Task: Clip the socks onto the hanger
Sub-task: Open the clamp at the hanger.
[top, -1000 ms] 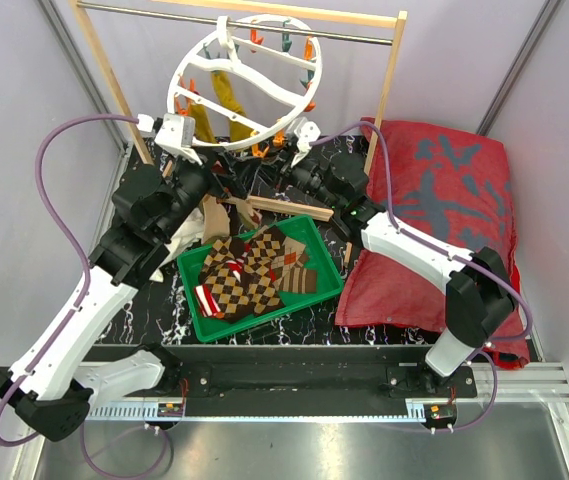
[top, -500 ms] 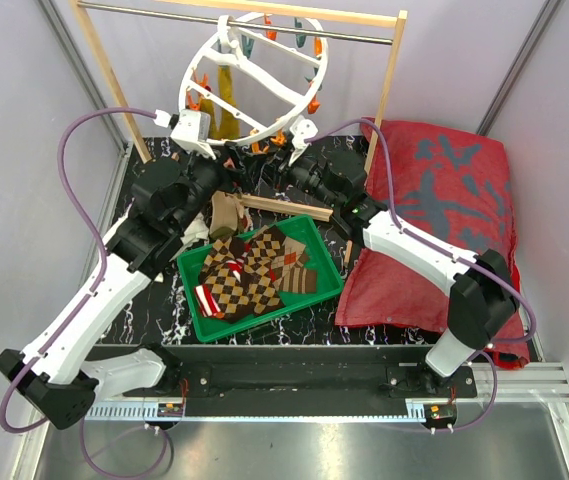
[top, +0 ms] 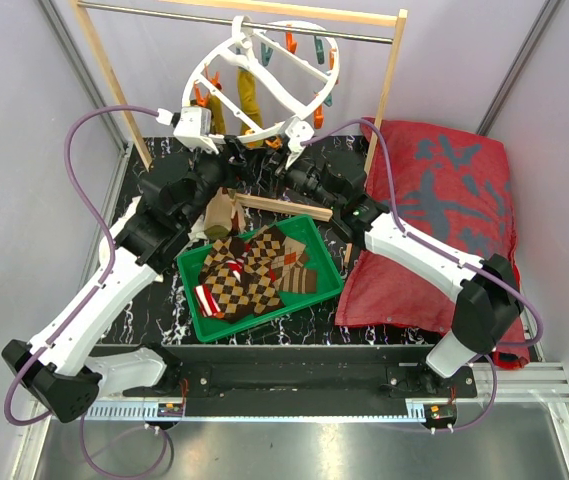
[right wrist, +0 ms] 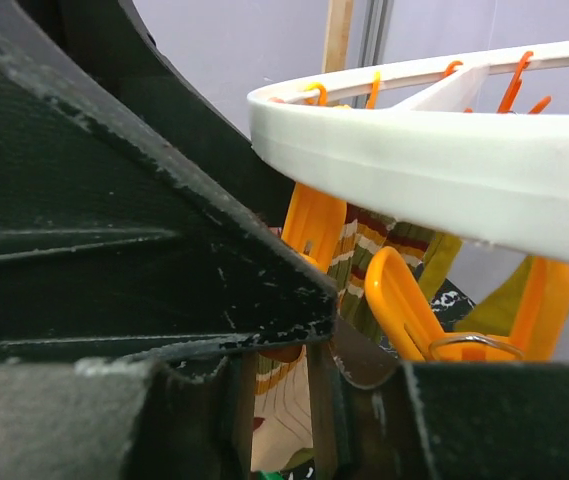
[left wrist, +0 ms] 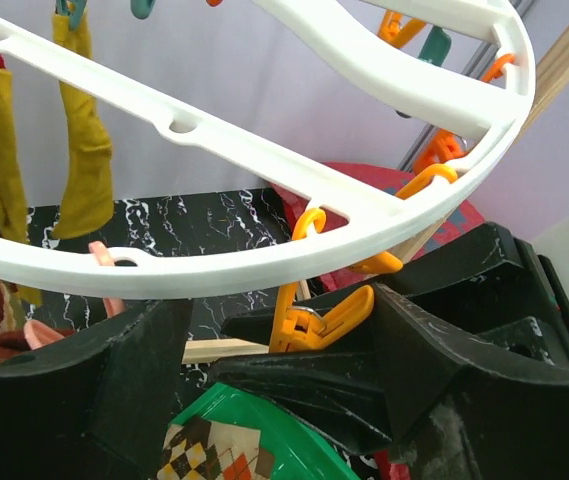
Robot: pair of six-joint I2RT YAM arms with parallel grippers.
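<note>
hanger [top: 264,75] shifted right; left gripper [left wrist: 282,330] moved down beneath its rim

White hanger [left wrist: 234,158], orange clips [left wrist: 319,315], brown-orange-cream argyle socks [top: 249,275], green tray [top: 264,316].

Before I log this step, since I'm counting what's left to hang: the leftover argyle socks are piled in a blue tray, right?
Not quite. The tray is green, not blue, as the top external view shows. The rest stands: the argyle socks are piled in it.
</note>
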